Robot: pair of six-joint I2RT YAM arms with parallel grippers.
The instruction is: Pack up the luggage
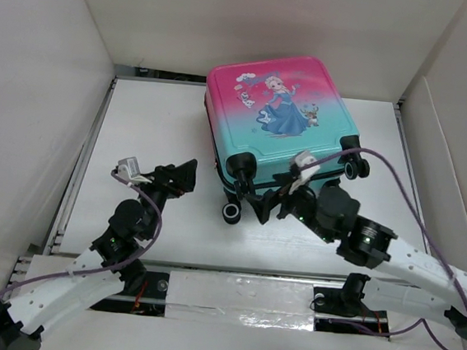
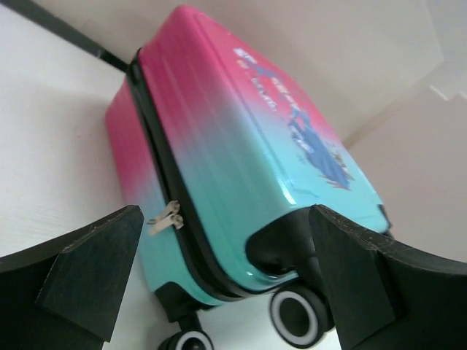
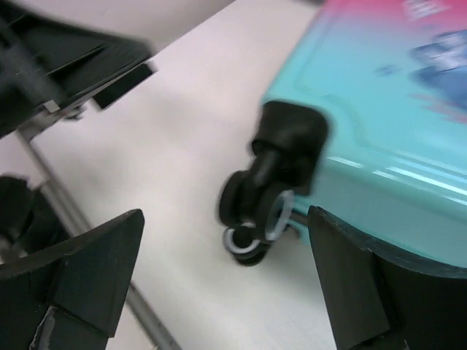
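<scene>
The luggage point(image 1: 277, 113) lies flat and zipped shut on the white table, pink at the far end and teal at the near end, with the princess print facing up. Its black-and-white wheels point(image 1: 231, 213) point toward the arms. My left gripper point(image 1: 185, 174) stands open just left of the near left corner, holding nothing. In the left wrist view the luggage point(image 2: 241, 160), its zipper pulls point(image 2: 166, 216) and a wheel point(image 2: 298, 315) show beyond the left gripper point(image 2: 225, 240). My right gripper point(image 1: 265, 203) is open at the wheeled edge. A wheel point(image 3: 255, 211) sits ahead of the right gripper point(image 3: 225, 240), untouched.
White walls point(image 1: 44, 82) box in the table on the left, back and right. A taped metal rail point(image 1: 238, 295) runs along the near edge between the arm bases. A purple cable point(image 1: 413, 201) loops over the right arm.
</scene>
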